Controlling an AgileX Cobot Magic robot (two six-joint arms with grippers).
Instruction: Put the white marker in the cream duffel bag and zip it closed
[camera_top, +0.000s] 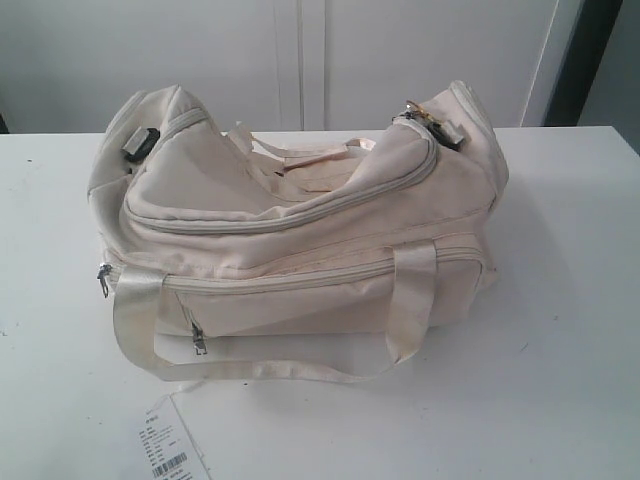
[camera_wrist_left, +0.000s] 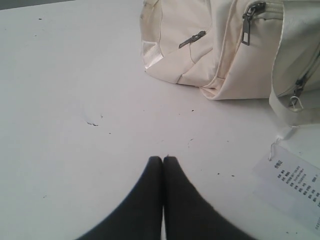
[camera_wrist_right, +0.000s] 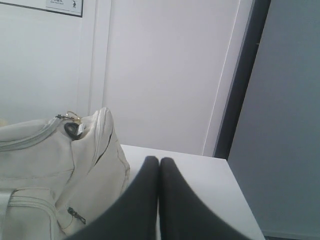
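Tabletop (camera_top: 560, 330) is being shown in white, with a printed paper tag (camera_top: 172, 450) lying at front left. The left gripper (camera_wrist_left: 163, 158) is being held low over it, fingertips pressed together on nothing, near the tag. The cream duffel bag (camera_top: 300, 230) is being seen resting mid-table, its curved top zipper (camera_top: 290, 222) run closed and its front handle (camera_top: 415, 300) draped down. The right gripper (camera_wrist_right: 159, 159) is being held pinched together, empty, beside the bag's right end. The white marker's place cannot be told.
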